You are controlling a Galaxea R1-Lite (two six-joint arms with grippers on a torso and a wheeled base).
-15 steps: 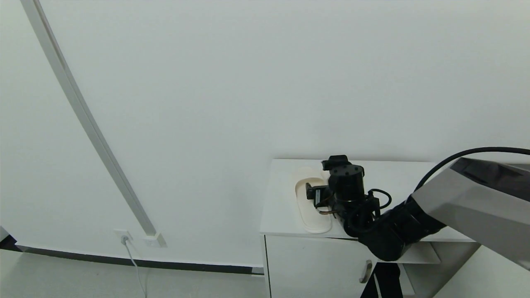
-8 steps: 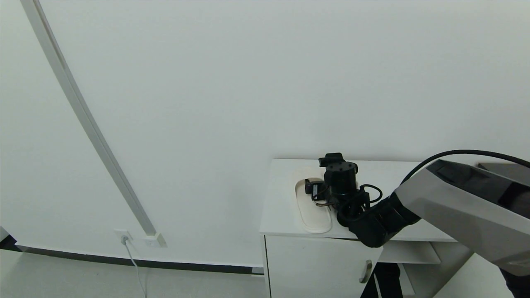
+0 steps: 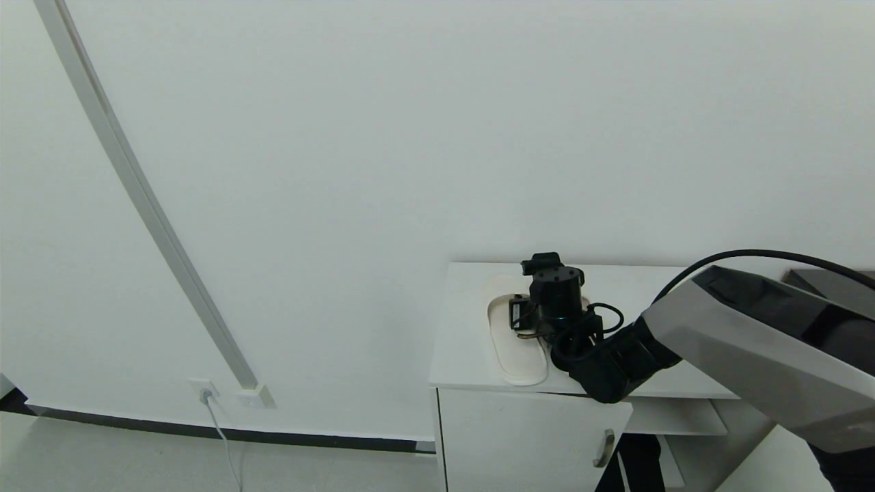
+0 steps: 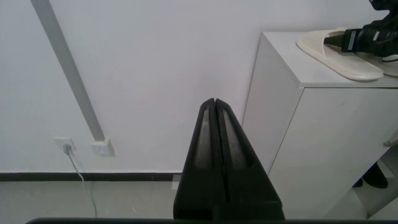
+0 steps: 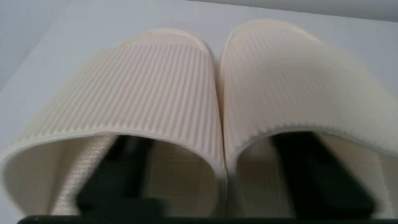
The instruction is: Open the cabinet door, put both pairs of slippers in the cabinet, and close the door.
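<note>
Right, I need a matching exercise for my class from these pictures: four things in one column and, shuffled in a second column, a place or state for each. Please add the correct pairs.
Column one
1. slippers
2. left tool
3. right tool
4. wall socket

Column two
A. shut, held low beside the cabinet
B. lying side by side on the cabinet top
C. low on the wall, with a cable plugged in
D. open, with its fingers reaching inside the slippers

Pairs: 1-B, 2-A, 3-D, 4-C
</note>
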